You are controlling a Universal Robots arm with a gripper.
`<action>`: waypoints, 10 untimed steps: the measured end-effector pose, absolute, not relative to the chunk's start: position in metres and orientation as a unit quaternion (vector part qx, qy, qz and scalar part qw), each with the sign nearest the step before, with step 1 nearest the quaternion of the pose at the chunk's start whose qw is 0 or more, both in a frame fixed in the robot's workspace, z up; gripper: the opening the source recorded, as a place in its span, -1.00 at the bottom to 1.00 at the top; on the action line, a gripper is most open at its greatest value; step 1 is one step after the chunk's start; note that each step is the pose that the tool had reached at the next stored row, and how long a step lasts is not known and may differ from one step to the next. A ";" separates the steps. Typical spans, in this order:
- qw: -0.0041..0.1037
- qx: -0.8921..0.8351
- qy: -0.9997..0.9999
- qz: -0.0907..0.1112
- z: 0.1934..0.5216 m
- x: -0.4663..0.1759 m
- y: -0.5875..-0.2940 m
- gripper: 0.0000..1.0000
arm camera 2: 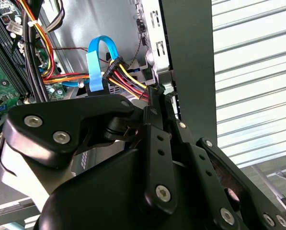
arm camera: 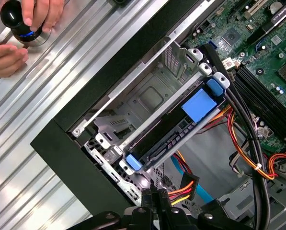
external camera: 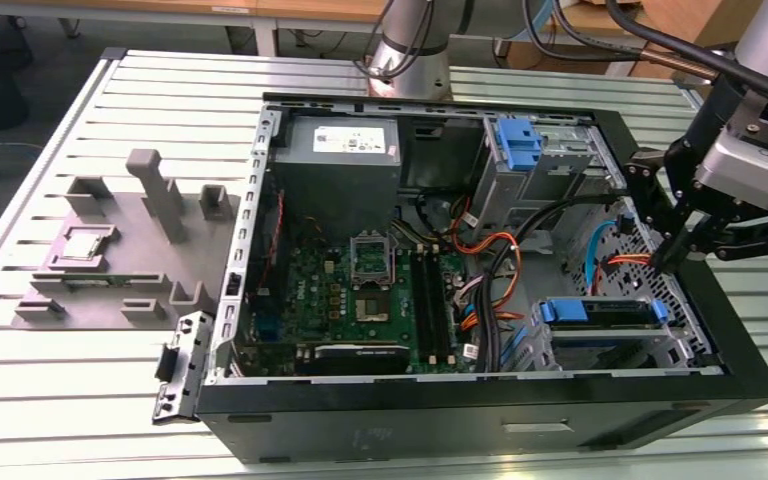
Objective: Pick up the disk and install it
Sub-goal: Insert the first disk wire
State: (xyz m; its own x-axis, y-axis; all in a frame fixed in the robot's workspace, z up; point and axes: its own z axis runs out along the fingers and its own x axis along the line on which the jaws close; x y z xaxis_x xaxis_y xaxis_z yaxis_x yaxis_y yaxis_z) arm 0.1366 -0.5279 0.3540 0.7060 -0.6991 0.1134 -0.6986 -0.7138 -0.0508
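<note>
The disk (external camera: pixel 600 312) sits in the lower drive cage at the case's near corner, on the exterior view's right. Its dark side and blue carrier (arm camera: pixel 171 141) lie across the metal cage rails. My gripper (external camera: pixel 664 262) hangs just inside the case's side wall, beside the cage and apart from the disk. Its fingertips (arm camera 2: pixel 154 92) are nearly together, and the yellow, red and black wires of a power cable (arm camera 2: pixel 128 76) run into them. The cable's black plug (arm camera: pixel 188 183) hangs free right next to the gripper (arm camera: pixel 151 192), below the disk's end.
A person's hands (arm camera: pixel 18 28) rest on a black knob on the slatted table beside the case. A blue flat cable (arm camera 2: pixel 97 62) loops near the plug. Another blue carrier (external camera: pixel 518 145) stands in the upper bay. A grey fixture (external camera: pixel 131 240) lies on the exterior view's left.
</note>
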 end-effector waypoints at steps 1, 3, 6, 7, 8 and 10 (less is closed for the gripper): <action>0.002 -0.924 0.378 -0.062 0.354 0.137 -0.528 -0.66; 0.002 -0.924 0.378 -0.062 0.354 0.137 -0.528 -0.66; 0.002 -0.924 0.378 -0.062 0.354 0.137 -0.528 -0.66; 0.002 -0.923 0.379 -0.062 0.354 0.137 -0.528 -0.66; 0.002 -0.923 0.379 -0.062 0.354 0.137 -0.528 -0.66; 0.002 -0.922 0.381 -0.062 0.354 0.135 -0.528 -0.66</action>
State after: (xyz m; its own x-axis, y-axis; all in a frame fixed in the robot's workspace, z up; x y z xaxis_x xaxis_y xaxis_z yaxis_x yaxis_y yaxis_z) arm 0.1354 -0.5279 0.3539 0.7015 -0.7036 0.1133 -0.7031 -0.7093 -0.0509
